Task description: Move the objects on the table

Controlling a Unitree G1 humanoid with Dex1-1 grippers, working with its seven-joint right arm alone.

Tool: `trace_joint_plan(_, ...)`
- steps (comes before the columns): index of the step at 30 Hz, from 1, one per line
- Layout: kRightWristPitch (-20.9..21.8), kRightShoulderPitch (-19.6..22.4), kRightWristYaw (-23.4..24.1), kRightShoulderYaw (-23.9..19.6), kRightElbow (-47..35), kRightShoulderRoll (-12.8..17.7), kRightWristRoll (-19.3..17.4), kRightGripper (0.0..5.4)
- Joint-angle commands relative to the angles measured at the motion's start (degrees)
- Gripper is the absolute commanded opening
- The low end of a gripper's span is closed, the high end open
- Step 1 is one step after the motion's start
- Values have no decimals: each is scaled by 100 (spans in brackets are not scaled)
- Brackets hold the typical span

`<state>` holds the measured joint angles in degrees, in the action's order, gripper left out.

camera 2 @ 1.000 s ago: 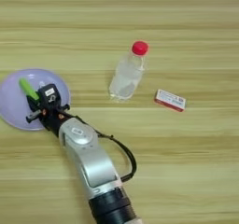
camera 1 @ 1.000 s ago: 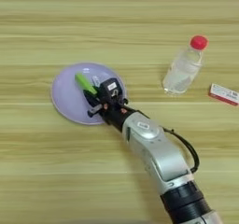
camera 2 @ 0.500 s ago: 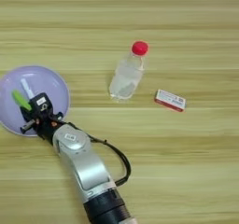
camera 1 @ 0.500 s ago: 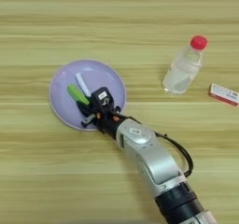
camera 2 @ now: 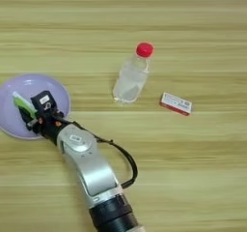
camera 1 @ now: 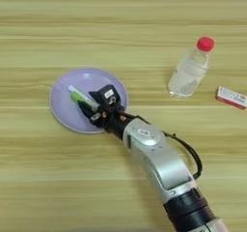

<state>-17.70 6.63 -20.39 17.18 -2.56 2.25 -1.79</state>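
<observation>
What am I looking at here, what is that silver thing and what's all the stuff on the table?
The silver thing is a robot's right arm, ending in a black two-fingered claw. Both pictures come from a stereo camera on the robot's head, looking down on a wooden table; they show the same scene from a slightly different side. On the table sit a lilac plate, a clear plastic bottle with a red cap standing upright, and a small red and white packet. The claw is over the plate, at a small green block and a slim white marker. It is opening, not gripping them.
</observation>
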Motion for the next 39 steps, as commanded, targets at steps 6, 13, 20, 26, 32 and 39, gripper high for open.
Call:
trace_joint_plan(6, -19, 345, -3, -413, -819, 172, -117, 341)
trace_joint_plan(13, -31, 254, -183, -1177, -989, 841, -241, 428)
trace_joint_plan(20, -14, 83, -371, -1385, -1064, 1210, -254, 486)
trace_joint_plan(26, -52, -143, -591, -1114, -1195, 1317, -159, 539)
trace_joint_plan(32, -135, -257, -709, -831, -1282, 1318, -127, 539)
trace_joint_plan(39, -144, -219, -721, -671, -1100, 1259, -64, 539)
